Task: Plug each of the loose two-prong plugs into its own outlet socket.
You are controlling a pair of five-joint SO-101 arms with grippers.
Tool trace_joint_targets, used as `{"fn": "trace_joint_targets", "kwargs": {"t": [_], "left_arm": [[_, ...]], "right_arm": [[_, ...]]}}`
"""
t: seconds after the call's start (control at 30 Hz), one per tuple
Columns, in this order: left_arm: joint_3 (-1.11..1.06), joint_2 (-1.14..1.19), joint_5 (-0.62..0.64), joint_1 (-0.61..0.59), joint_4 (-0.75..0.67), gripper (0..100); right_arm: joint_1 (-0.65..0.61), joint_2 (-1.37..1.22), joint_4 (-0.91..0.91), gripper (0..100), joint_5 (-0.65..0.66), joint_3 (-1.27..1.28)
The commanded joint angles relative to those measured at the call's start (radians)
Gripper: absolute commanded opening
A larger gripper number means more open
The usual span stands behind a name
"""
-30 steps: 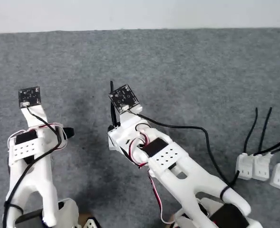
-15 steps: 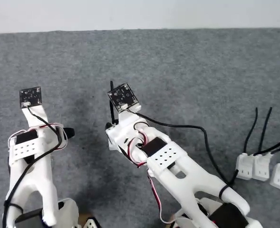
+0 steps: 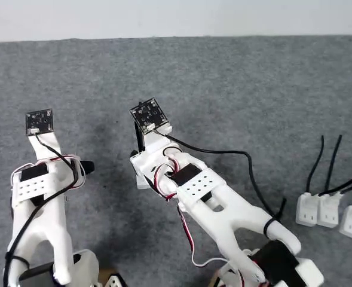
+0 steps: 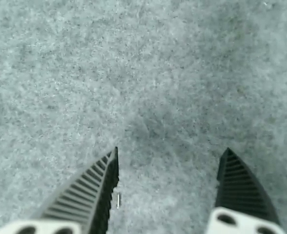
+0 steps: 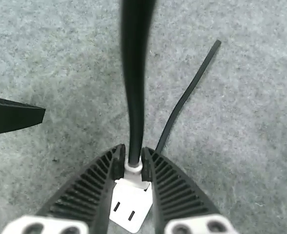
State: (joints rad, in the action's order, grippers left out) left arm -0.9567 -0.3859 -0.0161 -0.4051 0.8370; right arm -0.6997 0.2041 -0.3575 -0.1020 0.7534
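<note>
The plug (image 5: 129,207) sat clamped in your right gripper (image 5: 132,150), whose jaws were closed to a narrow gap on the neck where the white body meets its black cord (image 5: 133,73). Its long axis ran along the line of the jaws. The cord led out past the fingertips, and a separate white socket with its own cord lay on the mat beneath them. Two small dark slots showed on the socket's face. In the high view that arm was out over the middle of the grey mat (image 3: 235,78).

The relation your next move turned on was where the mate lay. The plug probably belongs with the socket beneath it, while a row of other white connectors (image 3: 328,210) stood side by side near the right edge, well apart from the held plug. Each had its own black cord running toward the far side, so their long axes ran near to far. The target lay just beneath the right gripper's fingertips, and the right arm was plainly the closer of the two. By my judgement you needed to line the plug up with the socket beneath it and push it in. Your left gripper (image 4: 171,152) was spread wide with nothing between its jaws, above bare mat on the left.
</note>
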Motion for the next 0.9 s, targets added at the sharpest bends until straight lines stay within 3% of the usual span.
{"fn": "trace_joint_targets", "kwargs": {"t": [0.0,0.87], "left_arm": [[0.042,0.002,-0.012,0.008,-0.026,31],[0.041,0.002,-0.012,0.009,-0.023,31]], "right_arm": [[0.015,0.001,-0.008,0.8,-0.008,-0.063],[0.039,-0.061,-0.050,0.8,-0.040,-0.060]]}}
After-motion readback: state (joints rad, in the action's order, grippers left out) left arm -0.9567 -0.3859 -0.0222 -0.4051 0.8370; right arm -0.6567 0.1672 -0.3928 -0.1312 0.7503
